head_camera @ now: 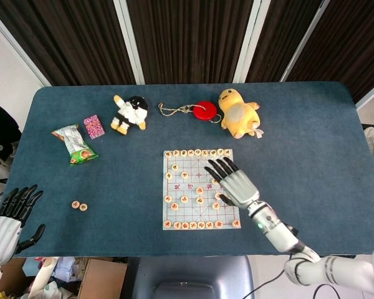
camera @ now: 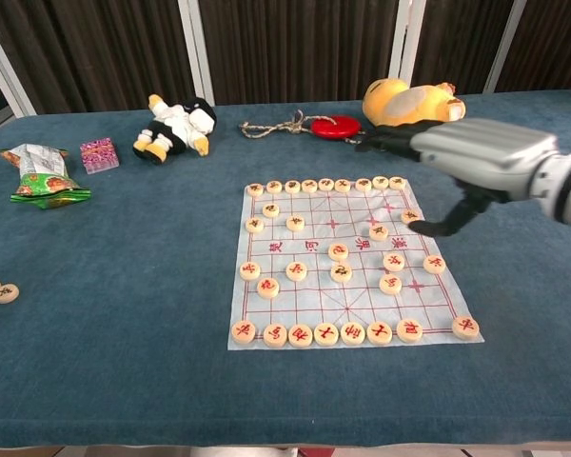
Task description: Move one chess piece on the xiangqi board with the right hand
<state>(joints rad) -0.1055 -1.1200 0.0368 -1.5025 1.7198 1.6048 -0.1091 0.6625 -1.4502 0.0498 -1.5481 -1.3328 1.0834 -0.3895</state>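
A xiangqi board (head_camera: 201, 189), a thin printed sheet with a red grid, lies flat near the front middle of a dark blue felt-covered tabletop (head_camera: 311, 137), its round wooden chess pieces (camera: 338, 251) set in rows along the near and far edges with more scattered across the middle, none of them in either hand. The right hand (head_camera: 235, 182) hovers above the board's right side, palm down, its dark fingers (head_camera: 219, 167) spread apart and gripping nothing; in the chest view the same hand (camera: 476, 157) hangs clear above the sheet's far right corner, thumb pointing down. The left hand (head_camera: 9, 218) is well apart at the tabletop's near left corner, fingers splayed and empty. Two loose chess pieces (head_camera: 80, 205) sit side by side on the felt between that hand and the board. Along the far side lie a yellow plush duck (head_camera: 238, 113), a red disc (head_camera: 205, 110) on a knotted rope just beside it, and a black-and-white plush doll (head_camera: 131, 114). Farther left are a small pink patterned box (head_camera: 93, 125) and a green snack packet (head_camera: 75, 146). Behind the tabletop hang dark curtains (head_camera: 187, 37) divided by pale upright frames, and a cardboard box (head_camera: 103, 278) shows on the floor below the near edge.
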